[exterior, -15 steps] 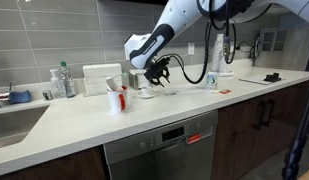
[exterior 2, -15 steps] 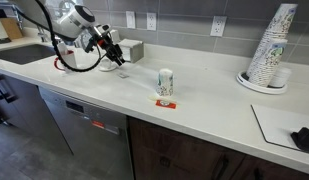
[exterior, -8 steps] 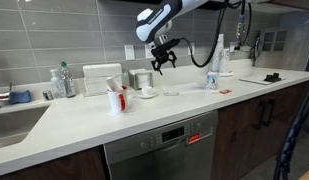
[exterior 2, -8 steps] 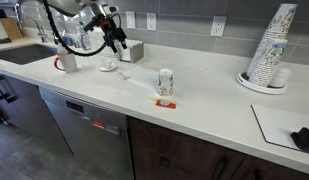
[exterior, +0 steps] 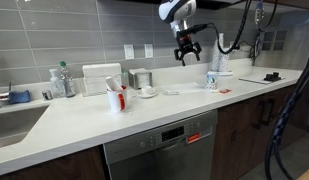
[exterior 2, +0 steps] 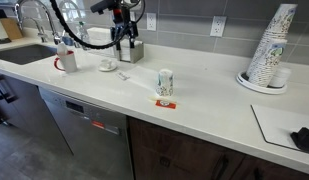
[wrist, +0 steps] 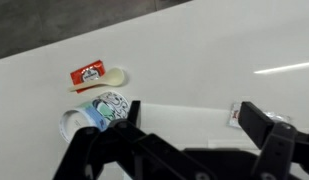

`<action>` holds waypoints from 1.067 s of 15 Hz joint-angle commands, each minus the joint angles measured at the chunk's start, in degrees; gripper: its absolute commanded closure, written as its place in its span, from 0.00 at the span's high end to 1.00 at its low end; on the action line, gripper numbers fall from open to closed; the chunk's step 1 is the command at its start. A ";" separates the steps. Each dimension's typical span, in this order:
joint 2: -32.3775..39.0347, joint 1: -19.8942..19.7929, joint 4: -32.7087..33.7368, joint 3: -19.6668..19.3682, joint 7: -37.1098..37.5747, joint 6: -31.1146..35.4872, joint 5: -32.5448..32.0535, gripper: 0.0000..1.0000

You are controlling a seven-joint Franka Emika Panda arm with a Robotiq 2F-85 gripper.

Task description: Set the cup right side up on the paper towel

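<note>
A small white cup (exterior: pixel 147 91) (exterior 2: pixel 108 65) stands free on a white saucer on the counter in both exterior views. It is too small to make out its opening. My gripper (exterior: pixel 186 55) (exterior 2: pixel 123 35) hangs high above the counter, well away from the cup, with its fingers pointing down. In the wrist view the gripper (wrist: pixel 199 118) is open, with bare counter between its two black fingers (wrist: pixel 264 125). The white cup is out of the wrist view.
A patterned paper cup (exterior: pixel 211 79) (exterior 2: pixel 165 83) (wrist: pixel 94 112) stands beside a red packet (wrist: pixel 89 73) (exterior 2: pixel 164 102). A red and white mug (exterior: pixel 116 98) (exterior 2: pixel 67 62), a silver box (exterior: pixel 142 79) (exterior 2: pixel 131 50), bottles (exterior: pixel 62 80), a sink (exterior: pixel 14 120) and stacked cups (exterior 2: pixel 269 50) line the counter.
The gripper opened at the white cup, let it go, rose and swung along the counter towards the patterned cup. The white cup stays on the saucer.
</note>
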 commanded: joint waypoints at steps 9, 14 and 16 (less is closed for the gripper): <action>-3.97 -2.79 -2.31 -2.30 2.01 -4.04 0.54 1.00; -3.65 -4.30 -2.78 -1.98 -0.69 0.03 2.10 1.00; -2.75 -6.11 -2.90 -1.94 -2.39 5.03 4.25 1.00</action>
